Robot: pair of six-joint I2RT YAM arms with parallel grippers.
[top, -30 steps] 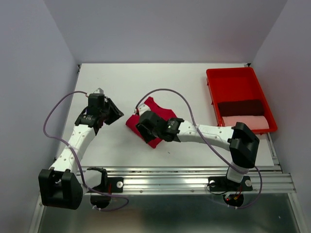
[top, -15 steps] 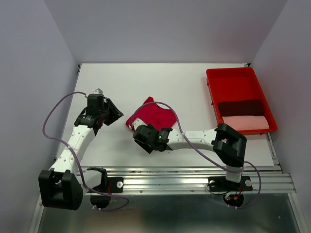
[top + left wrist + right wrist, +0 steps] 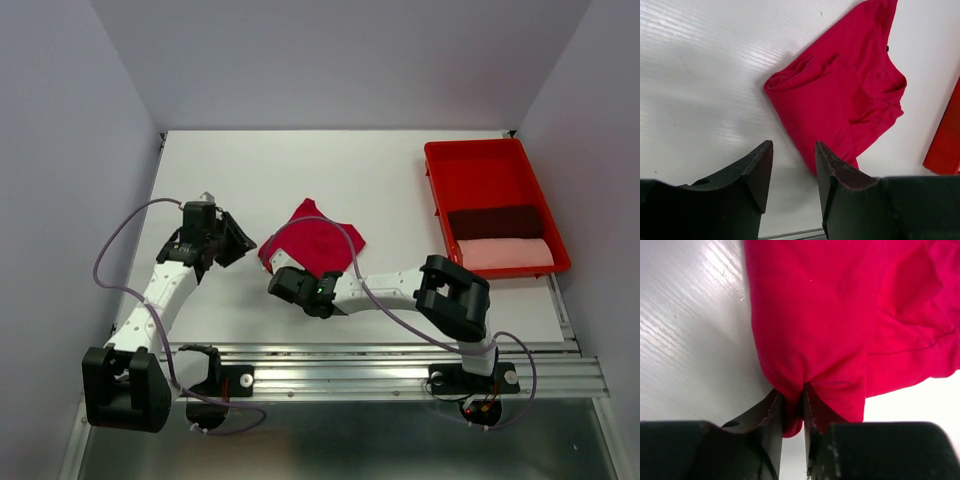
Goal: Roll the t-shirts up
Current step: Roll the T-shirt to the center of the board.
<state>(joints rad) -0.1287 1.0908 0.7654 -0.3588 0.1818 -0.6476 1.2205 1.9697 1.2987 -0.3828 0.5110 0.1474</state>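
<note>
A bright crimson t-shirt (image 3: 312,238) lies crumpled on the white table (image 3: 300,170) at mid-table. My right gripper (image 3: 287,276) is at the shirt's near edge, shut on a pinched fold of the crimson cloth (image 3: 840,315). In the right wrist view the fold bulges down between the two fingers of the gripper (image 3: 794,392). My left gripper (image 3: 236,243) hovers just left of the shirt, open and empty. In the left wrist view the gripper (image 3: 794,147) has bare table between its fingers, and the shirt (image 3: 840,90) lies just beyond them.
A red plastic tray (image 3: 470,165) stands at the right edge of the table. It holds a rolled dark maroon t-shirt (image 3: 495,220) and a rolled pale pink t-shirt (image 3: 505,251). Purple cables loop over both arms. A metal rail runs along the near table edge.
My right gripper came down towards the near side of the shirt and shut on its near edge. More of the shirt now shows. My left gripper shifted slightly towards the shirt.
</note>
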